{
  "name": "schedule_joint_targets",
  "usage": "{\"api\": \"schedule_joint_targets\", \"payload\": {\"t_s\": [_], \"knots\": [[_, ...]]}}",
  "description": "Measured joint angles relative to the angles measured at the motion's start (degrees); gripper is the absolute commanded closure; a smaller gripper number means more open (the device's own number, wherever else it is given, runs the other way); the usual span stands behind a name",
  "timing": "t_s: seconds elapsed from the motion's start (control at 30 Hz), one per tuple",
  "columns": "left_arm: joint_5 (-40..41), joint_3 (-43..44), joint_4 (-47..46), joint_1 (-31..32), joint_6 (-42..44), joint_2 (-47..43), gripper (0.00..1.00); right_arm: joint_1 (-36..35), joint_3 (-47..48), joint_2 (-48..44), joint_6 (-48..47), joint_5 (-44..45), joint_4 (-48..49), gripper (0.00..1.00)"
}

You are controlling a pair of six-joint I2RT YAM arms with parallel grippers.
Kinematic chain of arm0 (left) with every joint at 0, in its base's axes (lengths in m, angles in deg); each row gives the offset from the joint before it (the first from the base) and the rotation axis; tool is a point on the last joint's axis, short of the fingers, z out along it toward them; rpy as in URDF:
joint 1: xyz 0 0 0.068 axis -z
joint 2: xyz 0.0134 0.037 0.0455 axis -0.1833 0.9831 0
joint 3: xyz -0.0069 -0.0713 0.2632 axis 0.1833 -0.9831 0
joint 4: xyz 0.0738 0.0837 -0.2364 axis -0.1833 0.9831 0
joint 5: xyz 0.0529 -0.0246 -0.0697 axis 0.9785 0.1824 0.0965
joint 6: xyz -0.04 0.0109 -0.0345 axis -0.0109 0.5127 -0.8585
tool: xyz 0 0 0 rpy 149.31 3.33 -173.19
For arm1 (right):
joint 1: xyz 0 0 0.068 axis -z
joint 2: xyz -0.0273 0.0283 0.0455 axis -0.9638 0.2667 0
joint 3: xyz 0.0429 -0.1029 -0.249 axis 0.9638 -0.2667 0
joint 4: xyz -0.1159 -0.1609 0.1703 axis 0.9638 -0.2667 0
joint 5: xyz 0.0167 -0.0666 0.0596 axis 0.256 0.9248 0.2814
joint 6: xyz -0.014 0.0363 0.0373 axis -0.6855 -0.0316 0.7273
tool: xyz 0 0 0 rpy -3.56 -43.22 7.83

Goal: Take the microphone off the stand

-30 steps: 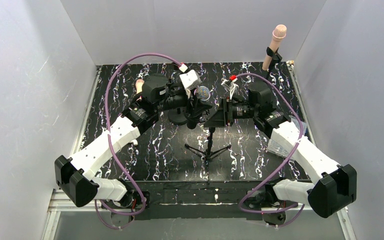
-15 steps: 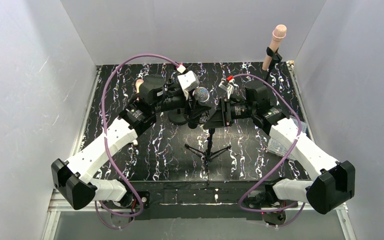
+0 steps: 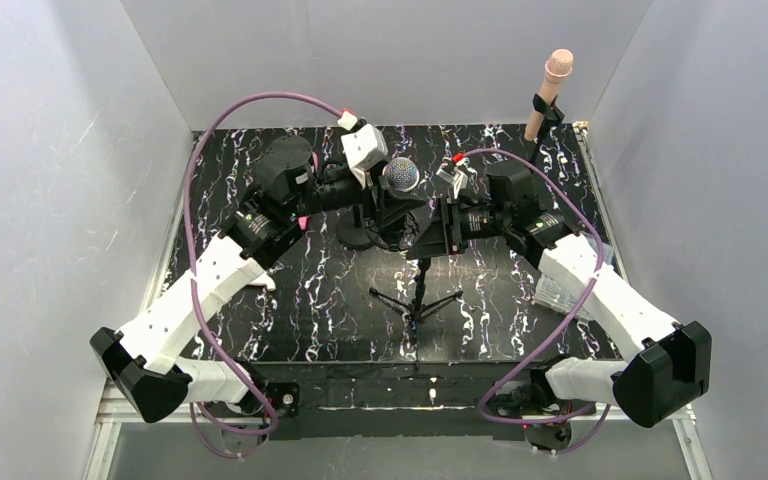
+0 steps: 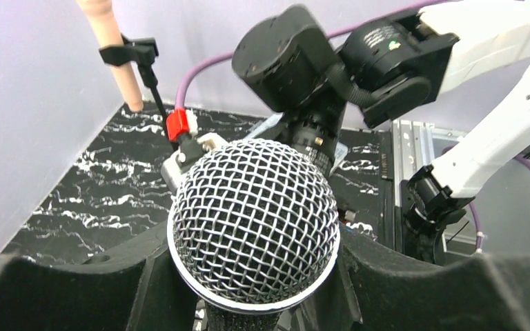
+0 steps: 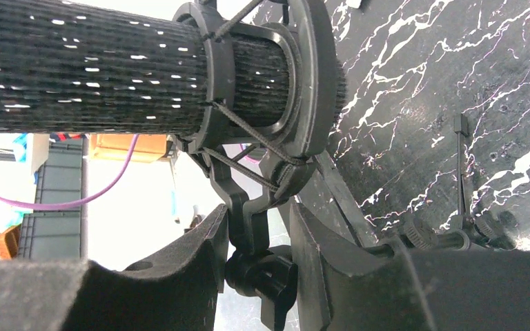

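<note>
At centre, left hand (image 4: 252,279) grips round wire-mesh microphone (image 4: 253,217); right hand (image 5: 259,229) clamps black plastic stand (image 5: 247,201).

We see microphone (image 4: 252,221) up close — silver mesh head fills centre of frame. Left gripper (image 4: 248,296) clamps its body just below head, dark fingers (image 4: 76,289) rising either side. Behind it, right arm (image 4: 331,62): black wrist, white link. Top left — pink microphone (image 4: 110,48) held in black clip (image 4: 130,52). Black white-veined table (image 4: 90,193) beneath.
</note>
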Motion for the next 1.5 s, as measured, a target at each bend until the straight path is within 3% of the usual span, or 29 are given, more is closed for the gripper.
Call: {"api": "schedule_joint_targets", "payload": {"t_s": [0.83, 0.97, 1.1, 1.2, 1.37, 1.5], "knots": [[-1.66, 15.76, 5.88, 0.85, -4.20, -3.39, 1.00, -0.22, 0.59, -0.15, -0.81, 0.92, -0.66, 0.98], [4.42, 16.52, 6.84, 1.01, -3.19, -5.05, 1.00, -0.22, 0.96, -0.11, -0.92, 1.25, -1.07, 0.68], [16.98, 16.35, 7.30, 1.05, -0.92, -6.29, 1.00, -0.22, 1.11, -0.13, -1.25, 1.33, -1.09, 0.39], [27.19, 16.35, 7.76, 1.05, 1.05, -6.19, 1.00, -0.13, 1.29, -0.04, -2.86, 4.17, -1.36, 0.22], [41.81, 16.35, 8.85, 1.03, 3.78, -4.76, 1.00, -0.11, 1.36, 0.00, -4.33, 7.28, -2.21, 0.02], [49.86, 16.39, 10.38, 0.44, 4.87, -3.06, 1.00, -0.11, 1.88, -0.35, -4.98, 8.87, -2.67, 0.02]]}}
